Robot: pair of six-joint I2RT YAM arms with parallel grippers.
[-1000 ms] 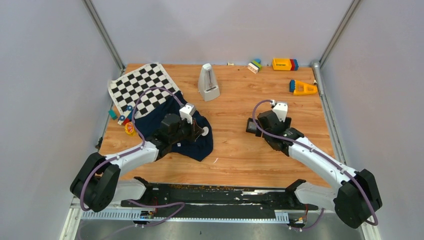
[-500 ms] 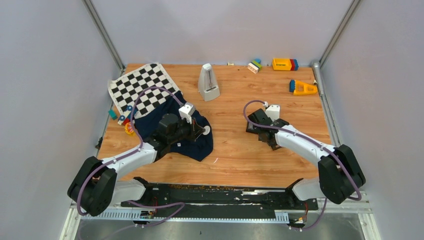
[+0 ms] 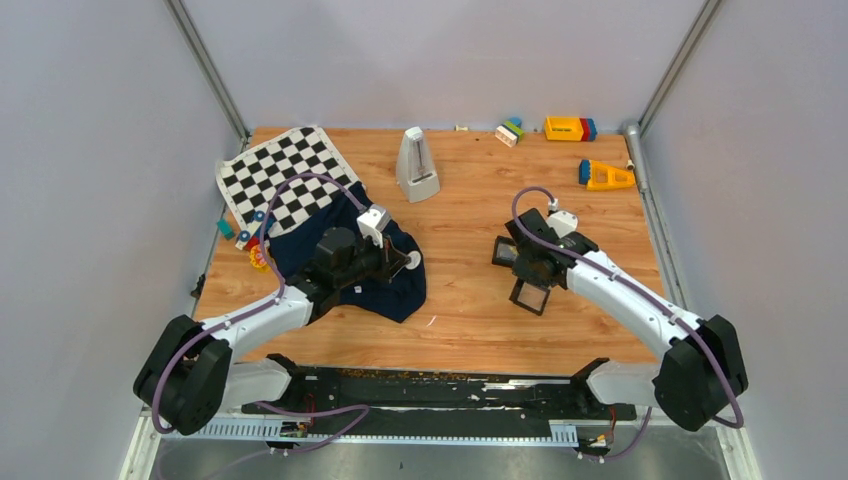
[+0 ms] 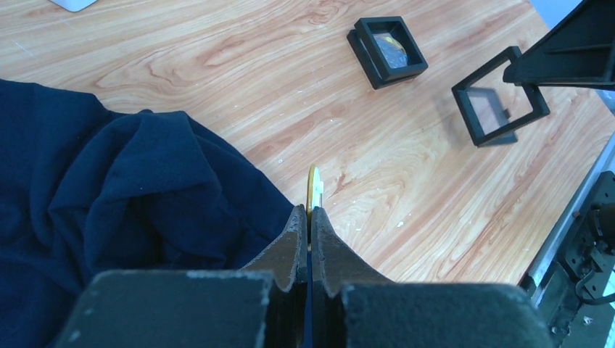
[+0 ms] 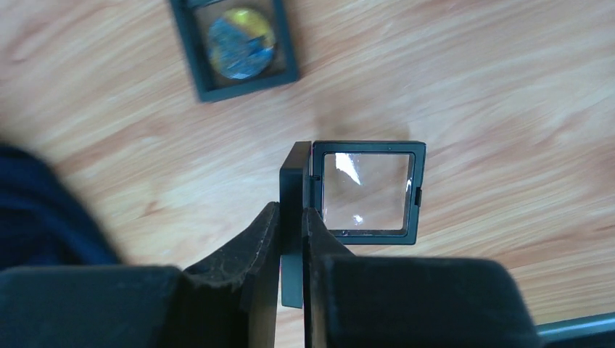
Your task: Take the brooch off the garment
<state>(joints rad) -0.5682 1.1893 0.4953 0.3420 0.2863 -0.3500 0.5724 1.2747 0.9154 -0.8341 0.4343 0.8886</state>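
Note:
The garment (image 3: 398,296) is a rumpled navy cloth left of centre, also filling the left of the left wrist view (image 4: 109,181). My left gripper (image 3: 398,262) (image 4: 310,212) is shut on the brooch (image 3: 411,262), a small whitish disc seen edge-on (image 4: 313,190) at the cloth's right edge, over the cloth. It is lifted clear of the cloth. My right gripper (image 3: 536,274) (image 5: 291,213) is shut on one leaf of an open black square case (image 3: 530,294) (image 5: 368,148) with a clear window, also seen in the left wrist view (image 4: 500,105).
A second black case (image 3: 503,252) (image 5: 236,40) (image 4: 388,51) lies flat beside the held one. A white metronome-shaped object (image 3: 417,165) stands at the back. A checkered mat (image 3: 280,175) lies at the back left, small toys (image 3: 258,255) by the cloth, coloured blocks (image 3: 570,128) at the back right.
My right gripper has shut on the black case. The left arm and brooch have not moved.

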